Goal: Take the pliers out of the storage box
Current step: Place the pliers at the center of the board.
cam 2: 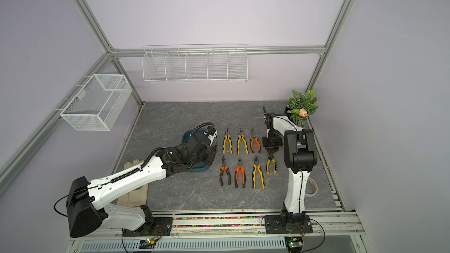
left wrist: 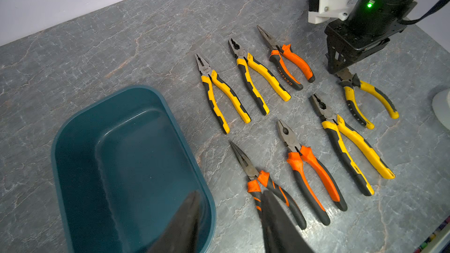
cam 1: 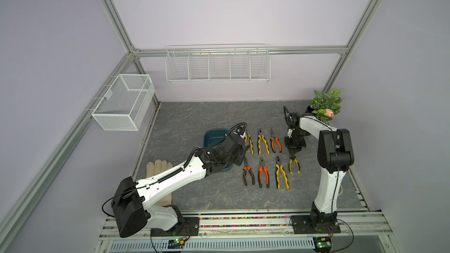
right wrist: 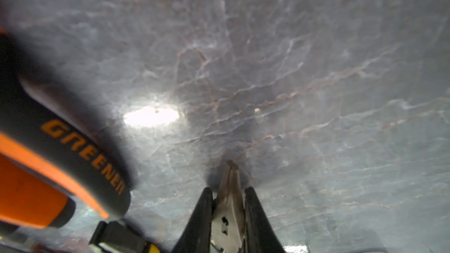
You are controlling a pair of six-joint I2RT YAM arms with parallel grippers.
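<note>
Right claw (cam 1: 293, 155), in a top view, pinches the yellow pliers (cam 1: 294, 165) lying on the surface (cam 1: 194, 118), outside the storage box (cam 1: 213, 138). Left wrist: left claw (left wrist: 231, 193) gapes empty. Right wrist: rising unreleased would drag them askew.

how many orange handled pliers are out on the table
3. One orange pair in the far row beside the right gripper; two in the near row, nearest the box. None seem hidden.

walls (cam 1: 231, 8): plain lilac, aluminium frame rails (cam 1: 117, 20) | tabletop (cam 1: 219, 198): grey, veined stone-look | above tabletop's far edge: white wire rack (cam 1: 217, 65), five bays | above tabletop's left edge: white mesh basket (cam 1: 123, 102) | tabletop's far-right corner: potted plant (cam 1: 326, 104)
</note>
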